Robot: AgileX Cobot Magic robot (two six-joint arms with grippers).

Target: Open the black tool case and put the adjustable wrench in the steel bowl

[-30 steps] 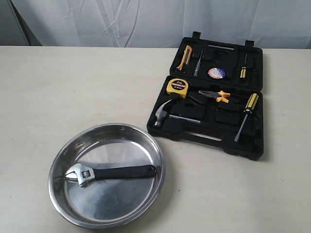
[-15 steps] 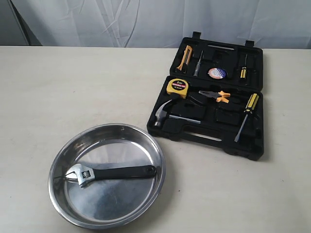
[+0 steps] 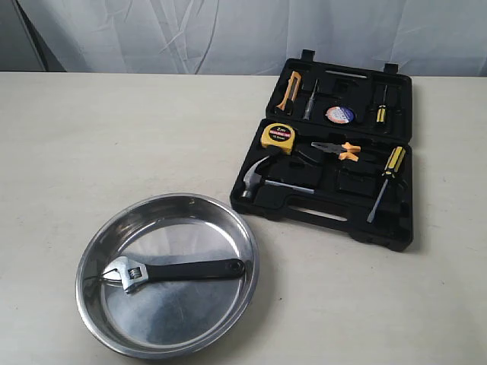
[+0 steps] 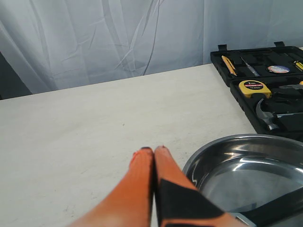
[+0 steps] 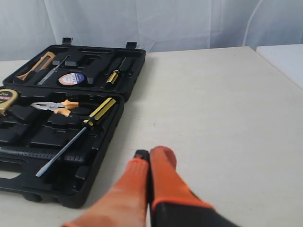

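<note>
The adjustable wrench (image 3: 171, 271) lies flat inside the steel bowl (image 3: 103, 319), silver head to the left, black handle pointing right. The black tool case (image 3: 388, 232) lies open at the right, lid laid flat behind it. My left gripper (image 4: 153, 150) is shut with nothing in it, above bare table beside the steel bowl (image 4: 213, 146). My right gripper (image 5: 152, 154) is shut and empty too, over the table next to the tool case (image 5: 78, 187). Neither gripper shows in the exterior view.
In the case sit a claw hammer (image 3: 259, 179), yellow tape measure (image 3: 277, 137), orange-handled pliers (image 3: 342, 150), a yellow-handled screwdriver (image 3: 385, 179) and small tools in the lid. A white curtain (image 3: 228, 34) hangs behind the table.
</note>
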